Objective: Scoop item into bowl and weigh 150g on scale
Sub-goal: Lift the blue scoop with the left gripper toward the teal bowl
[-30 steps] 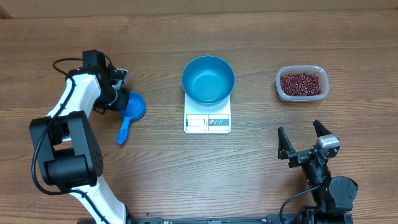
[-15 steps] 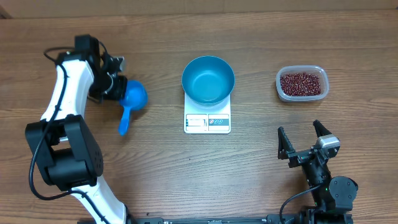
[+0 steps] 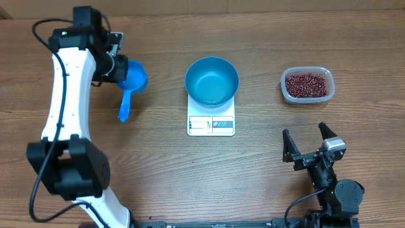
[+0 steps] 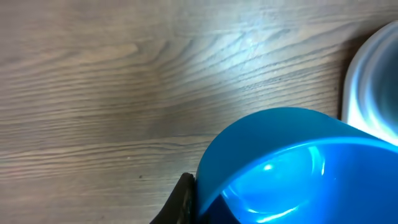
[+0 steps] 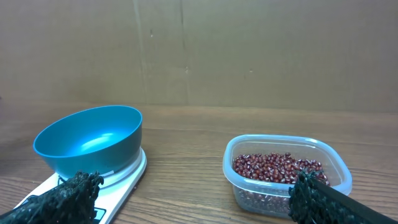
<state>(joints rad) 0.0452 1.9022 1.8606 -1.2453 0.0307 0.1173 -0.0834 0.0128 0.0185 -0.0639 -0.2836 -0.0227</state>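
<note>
Your left gripper [image 3: 118, 69] has its jaws clamped on the small blue plastic scoop [image 3: 131, 81], presumably to reach the dark red-brown beans [image 3: 307, 85] in the clear plastic tub [image 3: 285, 92], while the deep blue bowl [image 3: 212, 81] sits ready on the white square scale [image 3: 211, 125] and your right gripper [image 3: 307, 140] idles, jaws apart.

Blue bowl on the scale, beans off to the right.
The deep, round, bright blue bowl [image 3: 212, 81] stands upright and empty on the flat white square scale [image 3: 211, 124], mid-table toward the far edge, its display strip facing the near edge. Small dark red-brown beans [image 3: 307, 85] lie heaped in a clear tub [image 3: 286, 95] near the right edge, well apart.
</note>
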